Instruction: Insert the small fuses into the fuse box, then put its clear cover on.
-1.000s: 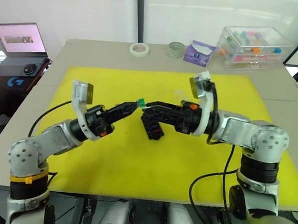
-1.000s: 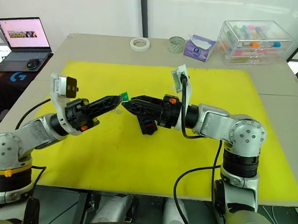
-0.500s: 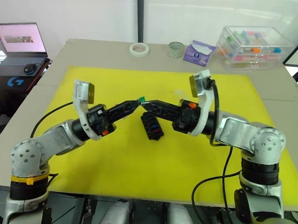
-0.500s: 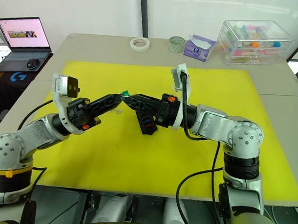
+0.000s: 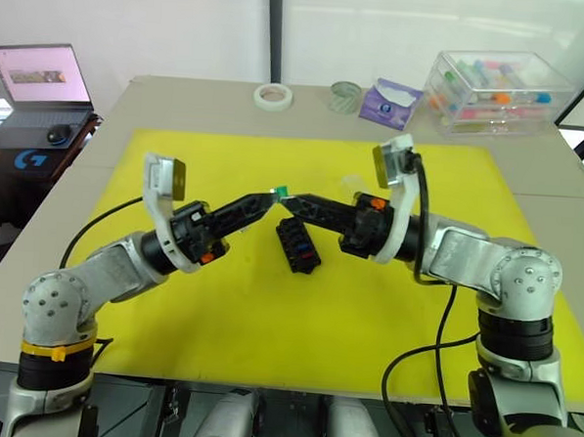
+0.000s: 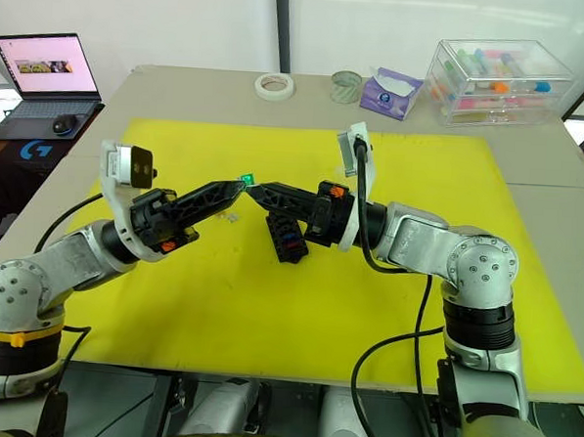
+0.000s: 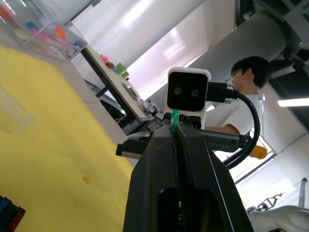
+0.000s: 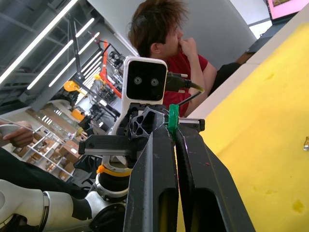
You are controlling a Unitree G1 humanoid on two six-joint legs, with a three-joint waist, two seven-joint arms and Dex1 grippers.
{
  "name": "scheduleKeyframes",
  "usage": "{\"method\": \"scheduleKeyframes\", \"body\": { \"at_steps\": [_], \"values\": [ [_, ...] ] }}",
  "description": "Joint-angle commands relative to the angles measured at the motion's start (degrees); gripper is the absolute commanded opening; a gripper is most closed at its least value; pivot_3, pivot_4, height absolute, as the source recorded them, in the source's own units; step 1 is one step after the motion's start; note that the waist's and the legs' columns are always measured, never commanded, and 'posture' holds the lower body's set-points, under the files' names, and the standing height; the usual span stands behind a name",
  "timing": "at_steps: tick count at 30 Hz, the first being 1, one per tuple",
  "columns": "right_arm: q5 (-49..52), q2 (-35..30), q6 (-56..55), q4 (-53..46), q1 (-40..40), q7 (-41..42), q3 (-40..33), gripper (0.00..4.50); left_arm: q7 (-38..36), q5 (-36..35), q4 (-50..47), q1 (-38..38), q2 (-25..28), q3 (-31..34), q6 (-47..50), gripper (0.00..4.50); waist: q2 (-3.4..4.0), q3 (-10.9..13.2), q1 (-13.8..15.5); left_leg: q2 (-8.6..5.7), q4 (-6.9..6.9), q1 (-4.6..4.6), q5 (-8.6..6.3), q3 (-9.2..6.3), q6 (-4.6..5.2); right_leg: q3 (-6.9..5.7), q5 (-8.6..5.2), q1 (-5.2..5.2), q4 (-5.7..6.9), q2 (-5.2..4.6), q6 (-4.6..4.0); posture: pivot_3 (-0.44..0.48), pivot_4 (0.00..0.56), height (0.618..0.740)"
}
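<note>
While pinched at both ends, a tiny green fuse (image 5: 282,191) hangs in the air above the yellow mat (image 5: 219,303), just above and behind the fuse box (image 5: 298,244). Left tool (image 5: 266,200) and right tool (image 5: 291,200) meet tip to tip, each clenched on the green fuse; the wrist views show the thin green plastic blade sticking up between closed black fingers (image 7: 166,145) and (image 8: 164,145). Fuse box is a small black ribbed block lying at an angle on the mat near its centre, with red and blue fuses already seated in its slots. Clear cover (image 7: 12,114), a faint transparent rectangle, lies flat on the mat, apart from the box. Mat is smooth, flat, bright yellow, with wide bare room in front and on both sides of the box. Grey counter (image 5: 181,95) shows past the mat's far edge, carrying a white tape roll (image 5: 273,96), a greenish tape roll (image 5: 344,96), a purple packet (image 5: 388,102) and a large clear box of coloured tubes (image 5: 500,87). Laptop (image 5: 39,88) sits off the counter's far left corner.
</note>
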Motion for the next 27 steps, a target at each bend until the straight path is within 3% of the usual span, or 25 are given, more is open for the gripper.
{"method": "scheduleKeyframes", "body": {
  "at_steps": [1, 4, 9, 12, 15, 18, 21, 27],
  "values": [
    [1.6, -0.8, -0.6, -0.9, -1.2, 1.0, 0.1, 0.04, -0.6, 0.7, -1.1, -0.1, 1.3, -0.5, -0.3, 0.0, 0.0, 0.0, 0.0, 0.0, 0.0, 0.0, 0.0, 0.0, 0.0, 0.0, 0.0, 0.0, 0.0, 0.0, 0.0, 0.0, 0.15, 0.74],
    [1.0, -3.1, 0.5, 0.5, -2.1, 3.3, -0.3, 0.0, -1.5, -1.2, -0.4, 0.2, 4.2, 0.0, 1.3, 0.67, 0.01, 0.0, 0.0, 0.0, 0.0, 0.0, 0.0, 0.0, 0.0, 0.0, 0.0, 0.0, -0.01, 0.0, 0.0, 0.0, 0.15, 0.74],
    [-5.7, -8.7, 3.8, 5.6, -6.8, 13.1, 0.2, 0.0, -7.7, 1.9, 1.1, 1.0, 11.3, 2.4, 4.1, 2.35, 0.07, 0.0, 0.0, 0.0, -0.05, 0.0, 0.0, 0.0, 0.0, 0.0, 0.0, -0.01, -0.03, 0.0, -0.01, 0.0, 0.15, 0.74],
    [-15.7, -12.3, 3.7, 8.0, -11.1, 23.5, 3.3, 0.0, -11.8, 8.5, 0.2, 0.1, 14.2, 2.5, 3.6, 3.48, 0.1, 0.1, 0.0, 0.01, -0.07, 0.0, -0.01, 0.0, 0.01, 0.0, -0.01, -0.02, -0.07, 0.01, -0.01, 0.0, 0.15, 0.74],
    [-32.7, -17.4, -3.2, 8.9, -15.8, 39.2, 11.8, 0.0, -21.3, 24.0, -5.2, 0.9, 18.0, -0.5, -1.5, 4.47, 0.08, 0.2, 0.0, 0.0, -0.08, -0.01, -0.02, 0.04, 0.03, 0.0, -0.01, -0.02, -0.1, 0.01, -0.01, 0.0, 0.15, 0.74],
    [-49.5, -20.0, -15.0, 11.8, -19.6, 52.8, 21.1, 0.0, -29.1, 39.1, -8.7, 3.6, 18.6, -4.4, -11.0, 4.47, 0.11, 0.2, 0.0, 0.0, -0.17, -0.01, -0.03, 0.08, 0.05, -0.01, -0.01, 0.0, -0.26, 0.02, 0.0, 0.0, 0.15, 0.74],
    [-62.8, -19.5, -26.8, 16.8, -22.7, 62.5, 27.4, 0.0, -32.0, 51.2, -9.3, 4.8, 16.7, -7.6, -20.4, 4.47, 0.08, 0.3, 0.0, 0.01, -0.2, -0.01, -0.03, 0.1, 0.05, 0.01, 0.0, 0.0, -0.31, 0.0, 0.01, 0.0, 0.15, 0.74],
    [-80.1, -14.7, -45.7, 29.0, -26.9, 71.9, 32.1, 0.0, -34.6, 61.3, -7.1, 5.9, 13.1, -9.6, -28.3, 4.47, 0.08, 0.3, 0.0, 0.02, -0.2, -0.03, -0.03, 0.08, 0.04, 0.0, 0.0, -0.02, -0.31, -0.01, 0.01, 0.0, 0.15, 0.74]
  ]
}}
